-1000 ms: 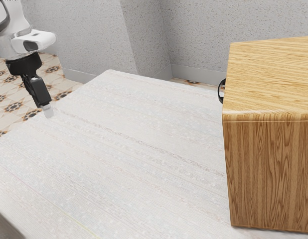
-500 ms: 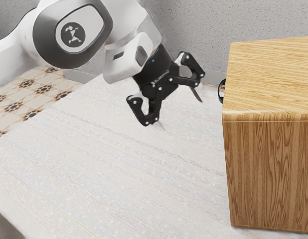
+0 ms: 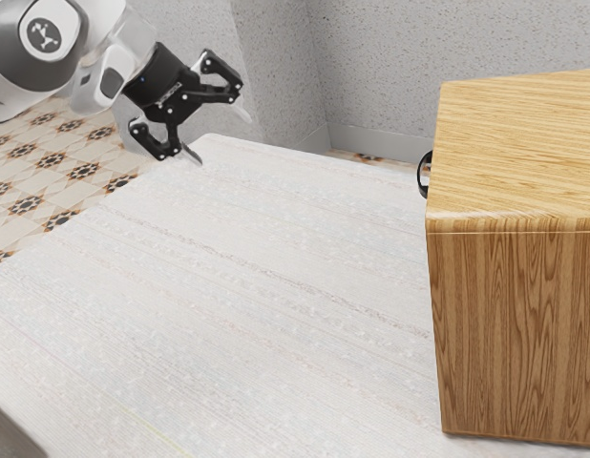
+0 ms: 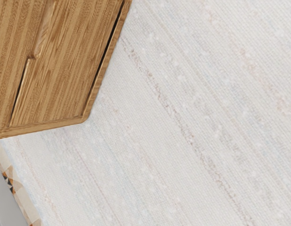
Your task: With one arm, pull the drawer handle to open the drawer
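A wooden drawer cabinet [image 3: 515, 258] stands on the table at the exterior view's right. Its dark handle [image 3: 423, 175] pokes out from the face turned to the left. My gripper [image 3: 221, 138] hangs open in the air near the table's far left corner, well to the left of the handle, with nothing between its fingers. In the wrist view the cabinet's front [image 4: 51, 61] shows with its panel seams, some way off from my hand.
The pale table top [image 3: 238, 305] stretches wide between my hand and the cabinet. Patterned floor tiles [image 3: 47, 181] lie beyond the table's left edge, and a grey speckled wall [image 3: 371, 57] runs behind.
My arm swung from the far left toward the cabinet handle, with the fingers opening, then drew back up to the left. The cabinet has not moved.
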